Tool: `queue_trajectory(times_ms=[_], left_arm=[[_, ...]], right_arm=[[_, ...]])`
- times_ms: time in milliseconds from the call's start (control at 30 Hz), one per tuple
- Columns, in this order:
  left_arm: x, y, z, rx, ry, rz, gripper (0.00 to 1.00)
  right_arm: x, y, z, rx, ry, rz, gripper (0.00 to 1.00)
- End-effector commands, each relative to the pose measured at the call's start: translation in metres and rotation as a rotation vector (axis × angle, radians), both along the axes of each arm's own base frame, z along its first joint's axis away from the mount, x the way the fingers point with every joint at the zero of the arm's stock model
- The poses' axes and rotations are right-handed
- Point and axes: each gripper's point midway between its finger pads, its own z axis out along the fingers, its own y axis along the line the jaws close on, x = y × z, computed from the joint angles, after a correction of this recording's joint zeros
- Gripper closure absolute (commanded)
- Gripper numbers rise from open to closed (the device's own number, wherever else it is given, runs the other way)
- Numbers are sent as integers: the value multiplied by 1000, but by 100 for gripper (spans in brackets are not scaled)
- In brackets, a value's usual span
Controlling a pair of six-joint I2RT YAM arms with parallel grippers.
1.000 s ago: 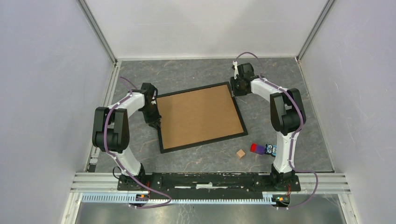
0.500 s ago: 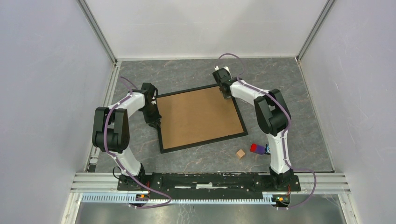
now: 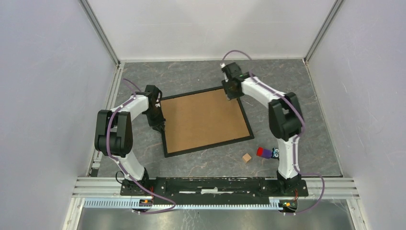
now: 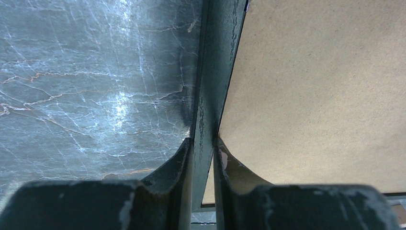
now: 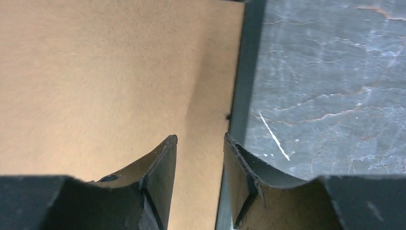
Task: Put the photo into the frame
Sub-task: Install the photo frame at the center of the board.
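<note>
Two grippers are placed at the frame, which is laid flat near the middle of the desk. Its left edge is pinched tight by the left gripper. The right gripper is kept half open over the far right corner, with nothing in it.

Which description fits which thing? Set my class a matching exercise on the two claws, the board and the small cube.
Things:
1 left claw
2 right claw
3 board
4 cube

Descriptions:
A brown, lying inside the frame
B open, by the frame's far corner
C tan, apart from the frame, on its near side
D shut on the frame's left edge

Pairs: 1-D, 2-B, 3-A, 4-C
</note>
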Motion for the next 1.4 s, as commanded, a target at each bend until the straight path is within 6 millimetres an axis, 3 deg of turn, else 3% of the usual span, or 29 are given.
queue_trajectory(times_ms=[0, 133, 267, 400, 567, 667, 900, 1367], left_arm=[[-4, -1, -5, 10, -2, -56, 87], [-3, -1, -5, 9, -2, -56, 87], [-4, -3, -7, 3, 6, -56, 87], [-3, -3, -6, 3, 1, -57, 87], [-4, -3, -5, 5, -1, -60, 87], [-4, -2, -5, 9, -1, -59, 87], [-4, -2, -5, 10, -1, -58, 87], [-4, -3, -6, 6, 1, -60, 87]], right_arm=[[1, -25, 93, 301, -134, 17, 52], [-34, -56, 76, 426, -92, -9, 46], [-77, -62, 48, 587, -12, 14, 47], [-102, -72, 27, 656, 36, 3, 52], [-128, -68, 1, 722, 132, 21, 64], [-133, -71, -10, 705, 143, 7, 66], [-122, -85, -27, 621, 155, -50, 70], [-118, -84, -34, 619, 175, -58, 71]])
